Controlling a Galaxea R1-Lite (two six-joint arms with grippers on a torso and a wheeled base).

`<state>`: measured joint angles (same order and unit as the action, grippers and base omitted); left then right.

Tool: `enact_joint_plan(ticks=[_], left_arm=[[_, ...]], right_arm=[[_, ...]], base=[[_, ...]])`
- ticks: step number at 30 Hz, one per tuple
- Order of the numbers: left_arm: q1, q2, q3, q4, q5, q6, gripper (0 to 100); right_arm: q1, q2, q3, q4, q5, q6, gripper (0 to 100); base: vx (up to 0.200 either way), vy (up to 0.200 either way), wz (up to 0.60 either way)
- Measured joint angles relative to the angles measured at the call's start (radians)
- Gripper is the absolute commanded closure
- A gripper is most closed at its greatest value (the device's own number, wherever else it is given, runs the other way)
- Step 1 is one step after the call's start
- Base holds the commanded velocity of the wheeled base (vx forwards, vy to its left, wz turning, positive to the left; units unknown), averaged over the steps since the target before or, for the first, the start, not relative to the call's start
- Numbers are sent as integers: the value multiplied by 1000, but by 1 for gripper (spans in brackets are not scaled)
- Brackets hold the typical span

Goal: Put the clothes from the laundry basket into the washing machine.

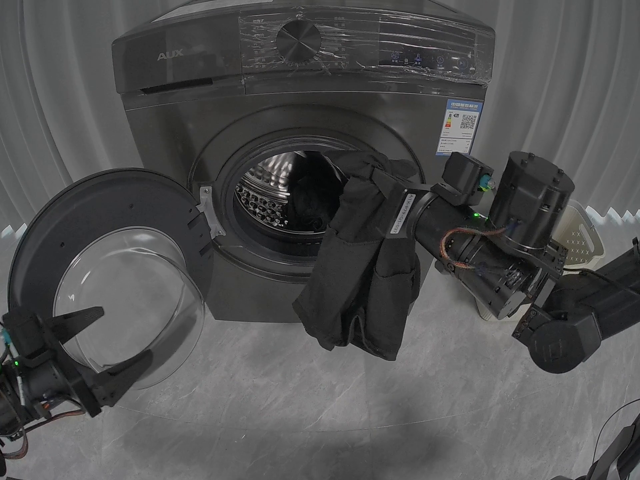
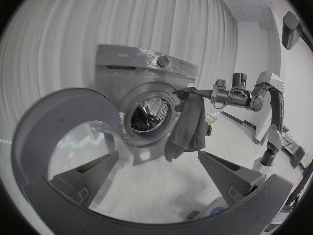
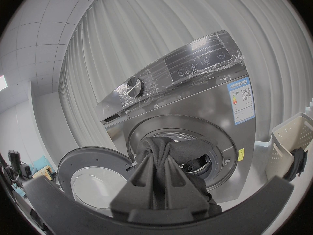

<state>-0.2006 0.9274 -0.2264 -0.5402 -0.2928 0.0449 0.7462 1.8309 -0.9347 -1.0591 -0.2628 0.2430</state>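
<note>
Right gripper (image 3: pixel 158 159), jaws narrow, is clamping a dark garment (image 1: pixel 360 281) at the centre of the head view. The cloth is lying across the right side of the drum (image 1: pixel 267 191) opening and is hanging down in front of the washing machine (image 1: pixel 173 135). Another dark piece (image 1: pixel 308 201) is lying inside the drum. The door (image 1: pixel 73 221) is standing open at centre left. Left gripper (image 1: pixel 123 335), jaws wide and holding nothing, is hovering at lower left, before the door's glass. The laundry basket (image 3: pixel 287 144) is standing at right beside the machine, a dark item (image 3: pixel 298 162) hanging at its rim.
</note>
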Motion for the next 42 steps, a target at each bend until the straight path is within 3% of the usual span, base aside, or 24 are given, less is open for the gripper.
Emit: enact_joint_plan(ticks=[9,16,24,38,42], left_arm=[[-103,363,-25,-223,-5,-10,0],[-173,600,-84,-373,1,-88,0],[-225,768,-176,-423,38,-124,0],[-272,938,-231,-552,41,-180,0],[-274,990,-269,-596,39,-233,0]], right_arm=[[2,30,-36,-1,1,1,100],[2,40,-52,0,1,1,100],[2,54,-67,-3,1,3,100],[3,63,-75,-4,1,3,100],[4,63,-76,-4,1,3,100]], base=[[0,0,0],[0,0,0],[0,0,0],[0,0,0],[0,0,0]])
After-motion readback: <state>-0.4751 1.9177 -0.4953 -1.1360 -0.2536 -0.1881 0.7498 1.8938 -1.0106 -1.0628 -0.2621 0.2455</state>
